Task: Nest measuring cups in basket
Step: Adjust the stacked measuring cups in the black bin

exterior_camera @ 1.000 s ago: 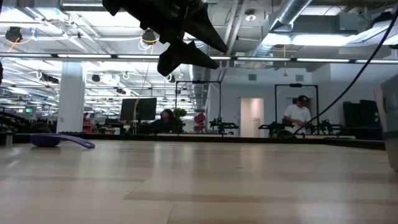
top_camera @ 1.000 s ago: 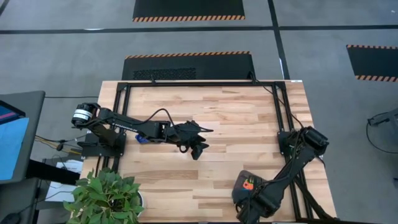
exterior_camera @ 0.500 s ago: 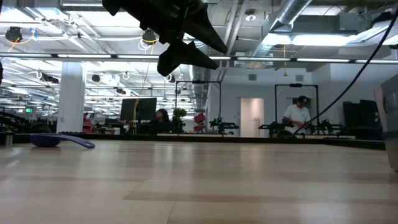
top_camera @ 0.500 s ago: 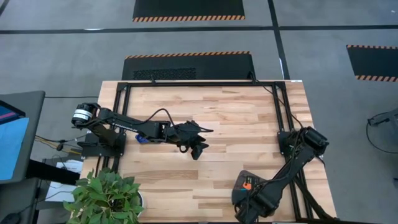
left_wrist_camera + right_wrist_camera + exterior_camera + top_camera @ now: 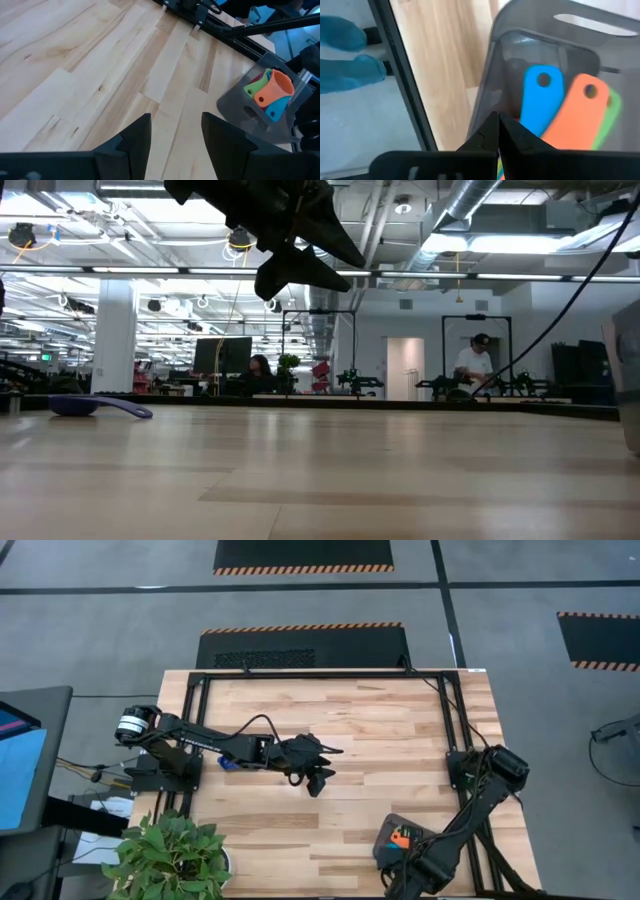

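The dark grey basket (image 5: 385,831) sits at the table's near right. In it is a nested stack of measuring cups: orange (image 5: 274,87), green (image 5: 254,88), blue (image 5: 278,107) and red (image 5: 260,78). Their flat handles fan out, the blue handle (image 5: 541,98) beside the orange handle (image 5: 576,112). My right gripper (image 5: 499,134) hangs shut over the basket's rim (image 5: 496,60), pointing down, with nothing between its fingers. A loose blue cup (image 5: 226,762) rests on its bowl on the wood at the left, under my left arm. My left gripper (image 5: 176,120) hovers open above the table's middle.
A black frame rail (image 5: 300,674) runs round the table. A potted plant (image 5: 175,855) stands at the near left corner. Bare wood (image 5: 380,740) lies between the two arms. People (image 5: 477,365) stand in the room beyond the far edge.
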Available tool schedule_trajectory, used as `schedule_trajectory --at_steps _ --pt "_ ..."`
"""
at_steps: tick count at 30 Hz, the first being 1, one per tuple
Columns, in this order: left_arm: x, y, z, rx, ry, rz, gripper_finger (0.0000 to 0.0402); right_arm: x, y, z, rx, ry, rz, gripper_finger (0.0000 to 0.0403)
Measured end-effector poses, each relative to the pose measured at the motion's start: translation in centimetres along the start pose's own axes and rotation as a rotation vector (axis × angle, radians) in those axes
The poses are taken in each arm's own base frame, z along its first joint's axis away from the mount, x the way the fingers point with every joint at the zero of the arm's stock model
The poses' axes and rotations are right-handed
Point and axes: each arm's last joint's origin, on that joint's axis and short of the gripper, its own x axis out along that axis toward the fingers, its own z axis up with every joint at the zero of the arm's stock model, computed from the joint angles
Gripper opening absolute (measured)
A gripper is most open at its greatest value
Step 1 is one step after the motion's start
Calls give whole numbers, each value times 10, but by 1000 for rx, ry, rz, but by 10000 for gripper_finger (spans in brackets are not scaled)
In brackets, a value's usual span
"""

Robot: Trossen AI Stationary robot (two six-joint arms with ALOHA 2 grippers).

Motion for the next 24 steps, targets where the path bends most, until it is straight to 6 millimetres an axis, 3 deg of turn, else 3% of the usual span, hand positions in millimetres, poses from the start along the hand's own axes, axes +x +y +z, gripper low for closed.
schedule_trajectory --at_steps 6,14,24 --pt "0 0 0 4 0 1 162 8 -4 -2 2 17 -18 7" --pt "0 0 0 5 -2 3 162 15 -6 -2 6 16 -18 28" --pt "0 1 1 11 -15 24 162 28 -21 2 54 47 -81 7"
